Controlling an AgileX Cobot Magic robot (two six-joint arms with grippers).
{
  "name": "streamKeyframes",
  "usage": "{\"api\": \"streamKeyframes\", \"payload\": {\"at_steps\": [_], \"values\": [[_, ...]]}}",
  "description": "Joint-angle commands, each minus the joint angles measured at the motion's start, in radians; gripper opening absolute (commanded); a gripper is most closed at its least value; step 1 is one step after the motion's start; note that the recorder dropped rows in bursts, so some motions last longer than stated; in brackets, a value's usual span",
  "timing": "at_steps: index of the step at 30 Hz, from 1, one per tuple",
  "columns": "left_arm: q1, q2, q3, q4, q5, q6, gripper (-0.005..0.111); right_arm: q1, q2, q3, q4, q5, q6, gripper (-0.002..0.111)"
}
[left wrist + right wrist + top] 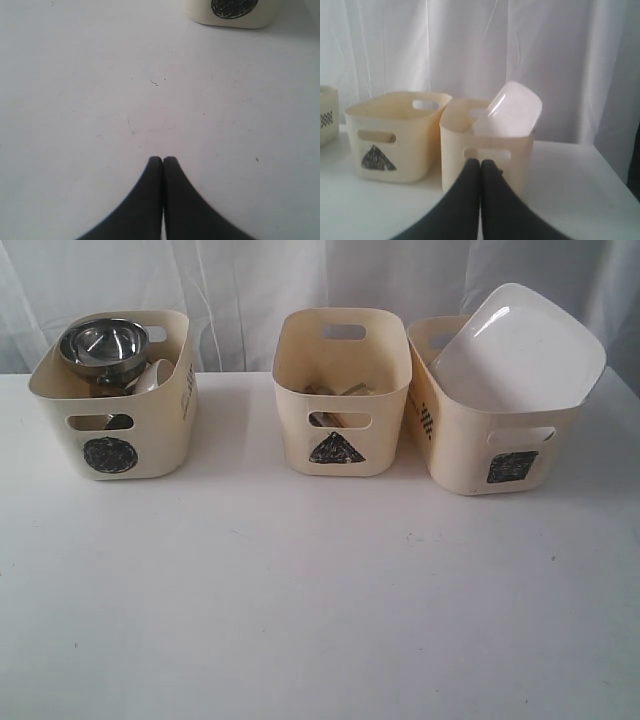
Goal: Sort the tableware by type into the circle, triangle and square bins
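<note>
The large white squarish plate [520, 350] leans across the cream square-marked bin [470, 440], seemingly too wide to drop in. The left end effector [163, 159] and right end effector [480, 161] are pressed together, empty.

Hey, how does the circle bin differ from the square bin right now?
The circle bin sits left in the exterior view, the square bin right. The circle bin holds a steel bowl near its rim; the square bin's white plate leans, sticking well above its rim. Both are cream with handle slots.
</note>
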Motion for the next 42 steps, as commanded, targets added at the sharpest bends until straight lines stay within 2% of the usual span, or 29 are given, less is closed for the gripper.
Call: {"api": "streamKeyframes", "payload": {"at_steps": [1, 6, 42], "values": [[-0.002, -0.004, 0.010, -0.004, 0.016, 0.003, 0.000, -0.019, -0.010, 0.006, -0.049, 0.131, 0.011, 0.000], [-0.002, -0.004, 0.010, -0.004, 0.016, 0.003, 0.000, -0.028, -0.010, 0.006, -0.053, 0.325, 0.120, 0.000], [-0.002, -0.004, 0.010, -0.004, 0.016, 0.003, 0.000, -0.029, -0.010, 0.006, -0.051, 0.323, 0.120, 0.000]]}}
